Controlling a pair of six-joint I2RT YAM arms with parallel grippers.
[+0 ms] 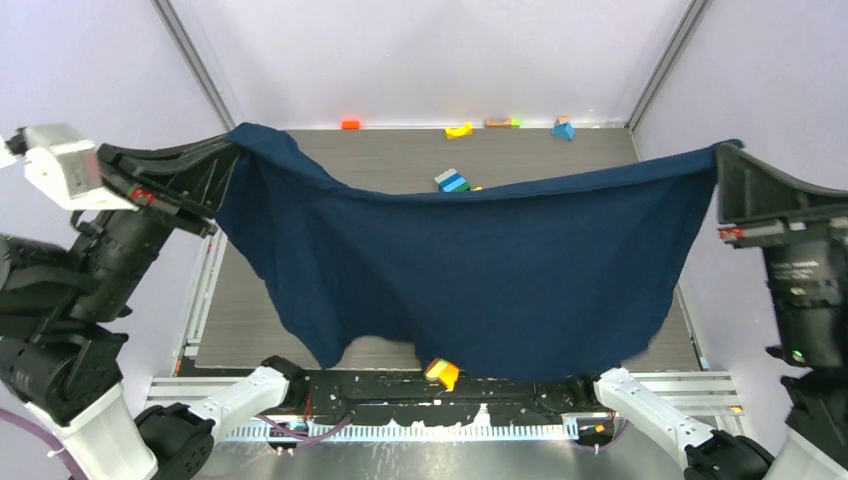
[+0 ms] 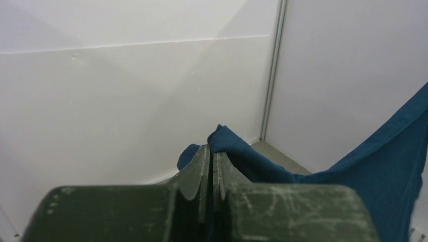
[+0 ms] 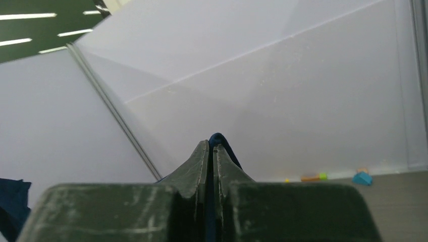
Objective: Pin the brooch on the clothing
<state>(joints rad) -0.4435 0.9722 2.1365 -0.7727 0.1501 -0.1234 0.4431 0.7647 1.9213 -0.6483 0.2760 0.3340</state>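
Your left gripper (image 1: pixel 232 148) and right gripper (image 1: pixel 722 152) are both clamped tight on edges of the clothing (image 1: pixel 470 270), which hangs stretched above the table (image 1: pixel 400 160). No sight of the brooch. The pinches are thin, so pull wider and a corner could slip.

Pose: left arm (image 1: pixel 115 250) raised at the left side, wrist angled inward; left jaws pinched together on a shirt (image 1: pixel 470 270) corner. The right arm (image 1: pixel 808 290) mirrors it; right jaws pinched on the opposite corner. Arms well apart, both high.
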